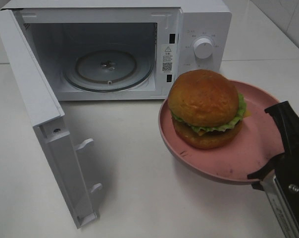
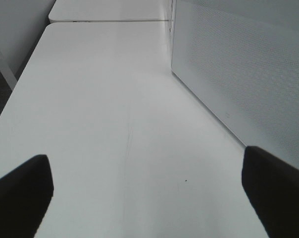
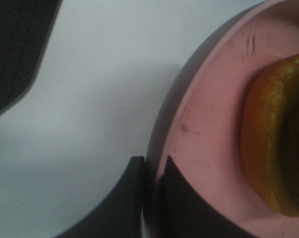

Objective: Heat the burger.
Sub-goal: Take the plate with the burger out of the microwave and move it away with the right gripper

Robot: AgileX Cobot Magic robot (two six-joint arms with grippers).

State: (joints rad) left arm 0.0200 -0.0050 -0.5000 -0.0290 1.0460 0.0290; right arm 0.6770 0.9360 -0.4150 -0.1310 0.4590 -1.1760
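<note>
The burger sits on the pink plate, in front of the open microwave on the white bench. The right gripper has its fingers pinched on the plate's rim; the left gripper hangs above bare bench, fingers spread wide

Left tool spread wide, right tool clamped

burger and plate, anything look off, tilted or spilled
Nothing spilled or damaged. The burger sits upright and whole on the pink plate, with the right gripper clamped on the plate's rim. The only blemishes are a few faint dark scuffs on the plate's inner surface. The microwave door stands open, its turntable bare.
</note>
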